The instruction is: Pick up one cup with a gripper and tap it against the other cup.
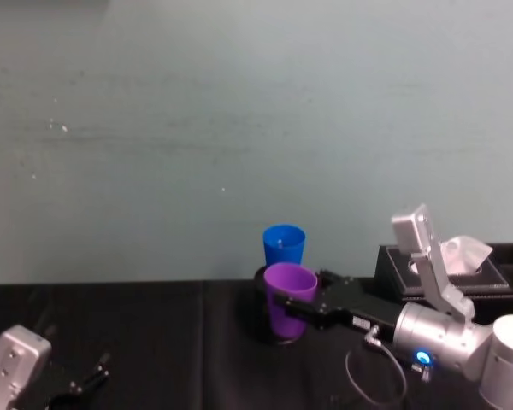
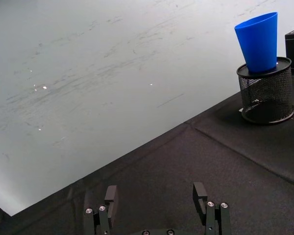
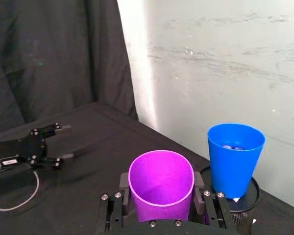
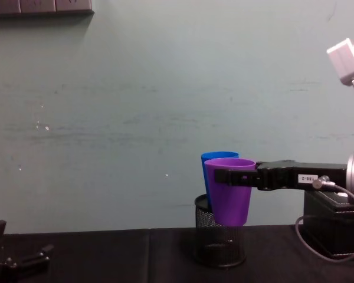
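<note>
At the table's (image 1: 154,342) left edge, the left gripper (image 2: 156,193) sits low over the black cloth, its two fingers spread with nothing between them; leave it parked there. Toward the middle, the right gripper (image 4: 231,175) pinches the purple cup (image 3: 161,183) by its sides just under the rim, holding it upright and clear of the table. Just beyond it, the blue cup (image 3: 234,159) stands upright on top of the black mesh pen holder (image 2: 265,93), and the right wrist view shows a narrow gap between the two cups.

For a clean tap, ease the purple cup across slowly and level. Aim wall to wall, high on the blue cup, above the holder's rim. The blue cup looks only loosely seated, so a hard knock would likely tip it. Farther right, mind the black box (image 1: 445,265) beside the arm.
</note>
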### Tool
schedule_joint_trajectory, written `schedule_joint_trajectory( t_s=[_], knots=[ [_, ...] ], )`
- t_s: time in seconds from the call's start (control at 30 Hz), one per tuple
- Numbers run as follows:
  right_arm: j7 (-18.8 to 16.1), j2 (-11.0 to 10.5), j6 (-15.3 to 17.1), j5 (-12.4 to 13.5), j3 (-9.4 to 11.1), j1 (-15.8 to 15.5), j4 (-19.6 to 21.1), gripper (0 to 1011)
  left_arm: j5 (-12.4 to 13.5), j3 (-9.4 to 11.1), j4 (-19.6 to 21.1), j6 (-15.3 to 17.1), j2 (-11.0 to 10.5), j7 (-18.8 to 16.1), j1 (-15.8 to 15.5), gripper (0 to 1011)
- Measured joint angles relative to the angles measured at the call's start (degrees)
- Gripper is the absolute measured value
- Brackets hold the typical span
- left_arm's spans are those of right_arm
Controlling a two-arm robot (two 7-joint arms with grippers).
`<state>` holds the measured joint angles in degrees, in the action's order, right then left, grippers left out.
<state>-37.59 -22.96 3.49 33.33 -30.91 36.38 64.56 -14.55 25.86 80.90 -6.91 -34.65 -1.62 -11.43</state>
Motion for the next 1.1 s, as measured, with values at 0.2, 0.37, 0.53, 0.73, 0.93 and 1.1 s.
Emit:
schedule_joint_trajectory(
  t_s=[0.2,0.37,0.53,0.73,0.93,1.1],
  knots=[
    [-0.7,1.7,-0.7,-0.5,0.0,1.9,-4.2,738,0.0,0.0,0.0,0.0,0.0,0.0,0.0,1000],
    [-1.3,2.9,-1.4,-1.2,0.1,3.3,-7.1,738,0.0,0.0,0.0,0.0,0.0,0.0,0.0,1000],
    [-1.9,3.9,-2.2,-1.8,0.5,4.7,-9.6,738,0.0,0.0,0.0,0.0,0.0,0.0,0.0,1000],
    [-2.6,5.0,-2.8,-2.4,0.8,6.2,-12.5,738,0.0,0.0,0.0,0.0,0.0,0.0,0.0,1000],
    [-3.0,6.1,-3.4,-3.1,1.2,7.8,-15.3,738,0.0,0.0,0.0,0.0,0.0,0.0,0.0,1000],
    [-3.5,7.1,-4.0,-3.6,1.7,8.9,-17.5,739,0.0,0.0,0.0,0.0,0.0,0.0,0.0,1000]
  ],
)
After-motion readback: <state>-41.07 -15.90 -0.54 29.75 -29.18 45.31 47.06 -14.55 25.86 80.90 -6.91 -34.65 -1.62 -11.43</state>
